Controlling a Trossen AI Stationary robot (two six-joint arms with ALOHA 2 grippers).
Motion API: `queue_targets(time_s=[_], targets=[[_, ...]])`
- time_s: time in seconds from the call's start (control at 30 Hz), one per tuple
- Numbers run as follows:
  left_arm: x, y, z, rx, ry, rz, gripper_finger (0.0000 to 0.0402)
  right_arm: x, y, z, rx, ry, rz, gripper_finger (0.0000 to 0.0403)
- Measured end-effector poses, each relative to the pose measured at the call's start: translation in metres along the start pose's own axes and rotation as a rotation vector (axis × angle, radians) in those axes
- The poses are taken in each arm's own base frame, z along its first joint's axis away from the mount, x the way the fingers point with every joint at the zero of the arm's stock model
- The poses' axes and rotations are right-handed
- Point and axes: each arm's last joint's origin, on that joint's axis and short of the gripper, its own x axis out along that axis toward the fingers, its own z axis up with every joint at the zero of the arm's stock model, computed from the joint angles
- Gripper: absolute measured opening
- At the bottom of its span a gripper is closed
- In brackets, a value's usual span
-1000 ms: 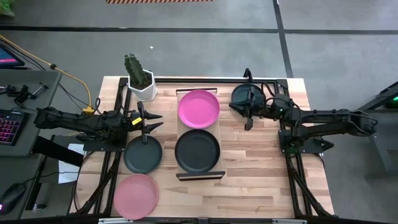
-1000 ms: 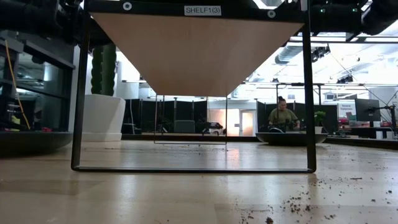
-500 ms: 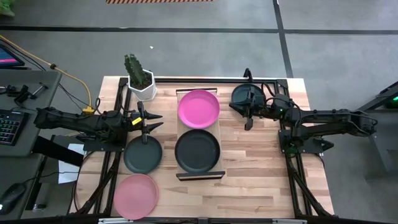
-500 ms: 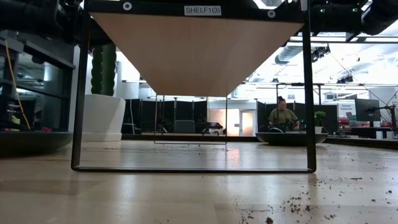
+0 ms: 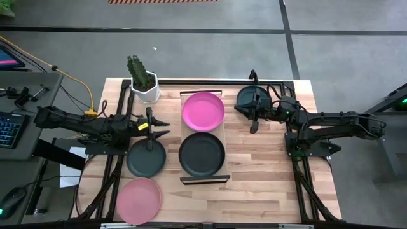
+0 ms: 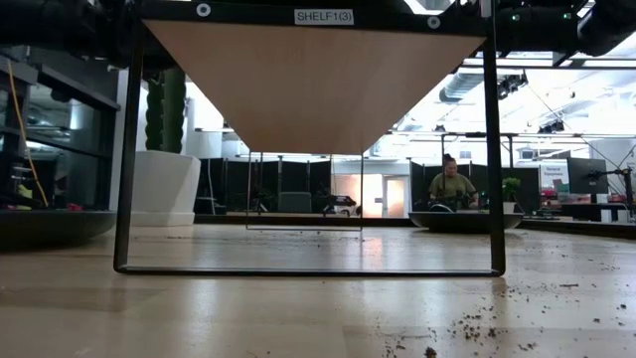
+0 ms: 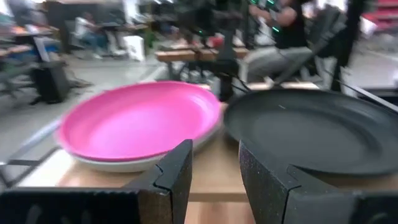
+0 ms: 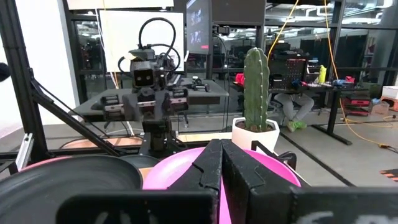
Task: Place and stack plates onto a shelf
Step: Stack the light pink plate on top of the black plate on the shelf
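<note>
On the shelf (image 5: 224, 137), a bright pink plate (image 5: 203, 109) occupies the far half and a dark plate (image 5: 202, 154) the near half. In the left wrist view the pink plate (image 7: 140, 120) lies on a pale plate (image 7: 118, 164). On the table are a dark plate (image 5: 145, 158), a pale pink plate (image 5: 138, 200) and, far right, another dark plate (image 5: 253, 98). My left gripper (image 5: 163, 126) (image 7: 214, 169) is open above the table just left of the shelf, fingers pointing at it. My right gripper (image 5: 245, 113) (image 8: 221, 158) is shut, right of the shelf beside the far-right dark plate.
A cactus in a white pot (image 5: 144, 81) stands at the far-left corner beside the shelf. The shelf board stands on a thin black frame (image 6: 129, 149) above the tabletop. Dirt crumbs (image 6: 477, 323) lie on the near right of the table. A person (image 6: 452, 186) sits in the room beyond.
My left gripper has moved a short way toward the near edge of the table, staying open. The plates and the right arm have stayed where they were.
</note>
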Motion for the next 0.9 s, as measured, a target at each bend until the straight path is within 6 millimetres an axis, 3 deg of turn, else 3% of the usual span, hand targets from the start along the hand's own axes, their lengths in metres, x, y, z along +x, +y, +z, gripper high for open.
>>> queue_targets(time_s=[0.17, 0.3, 0.53, 0.73, 0.9], targets=[[0.006, -0.016, 0.007, 0.001, 0.122, -0.102, 0.012, 0.0, 0.0, -0.001, 0.001, 0.008, 0.0, 0.0], [0.007, -0.035, 0.023, -0.087, 0.268, -0.195, 0.012, 0.0, 0.0, -0.002, 0.005, 0.017, 0.0, 0.0], [0.007, -0.089, 0.037, -0.282, 0.498, -0.432, 0.012, 0.0, 0.0, -0.002, 0.005, 0.019, 0.001, 0.0], [0.006, -0.132, 0.018, -0.303, 0.678, -0.492, 0.012, 0.0, 0.0, -0.002, 0.01, 0.022, 0.006, 0.0], [0.007, -0.158, -0.013, -0.143, 0.799, -0.516, 0.012, 0.0, 0.0, -0.002, 0.011, 0.025, 0.006, 0.0]])
